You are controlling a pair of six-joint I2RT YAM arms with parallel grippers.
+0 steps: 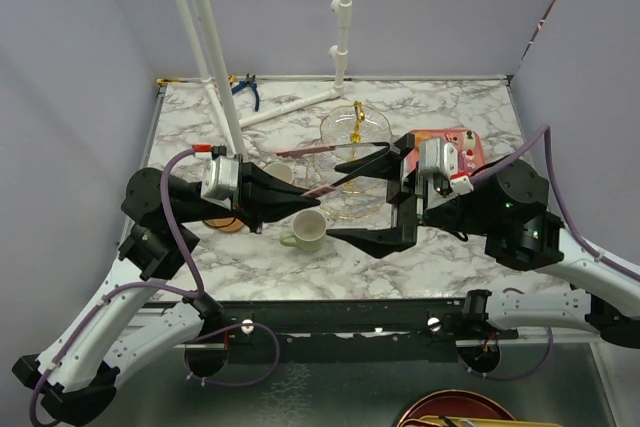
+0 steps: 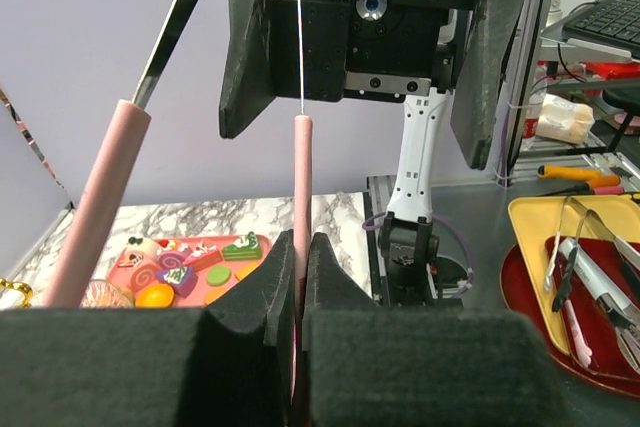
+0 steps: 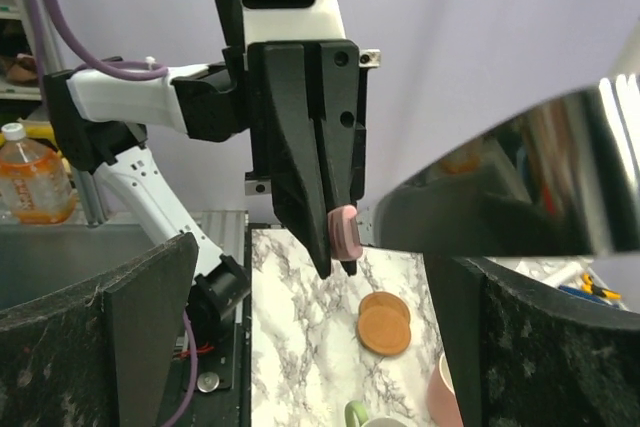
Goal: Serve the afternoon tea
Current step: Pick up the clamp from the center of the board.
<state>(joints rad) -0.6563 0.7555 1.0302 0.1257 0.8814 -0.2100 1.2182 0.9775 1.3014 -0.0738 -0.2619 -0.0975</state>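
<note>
**Claws.** Left claw is pressed together, pinching one pink-sleeved arm of a pair of tongs. The other arm stands free to the left, so the tongs are sprung apart. Right claw is spread wide and holds nothing. It faces the left claw, and the tongs' metal blades reach in between its jaws. Cannot tell whether they touch.

**Positions.**
- The glass stand sits at table centre, just far of both claws, with the gold stem upright.
- The cakes lie on the pink tray, right of the stand and partly under the right wrist.
- The pale-green mug is near-centre.
- The pink mug is close beside it.
- Two coasters overlap at the left, beneath the left arm.

**Handling, judged.**
- The cakes and macarons look light, soft and easily crushed. Take each across its middle with the blade tips, squeezing gently. A hard squeeze would probably crack a shell or smear the icing.
- The stand is glass, so fragile and slippery. If it must be moved, the stem is the likeliest hold. The plate rims look like a poor one.
- The mugs are stiff and moderately heavy. Grip them over the rim wall or by the handle.
- The coasters are thin, flat and light, and hard to get under. An edge pinch where they overlap looks easiest.

**Risk.** Pinched on one arm only, the tongs may swivel.
</note>
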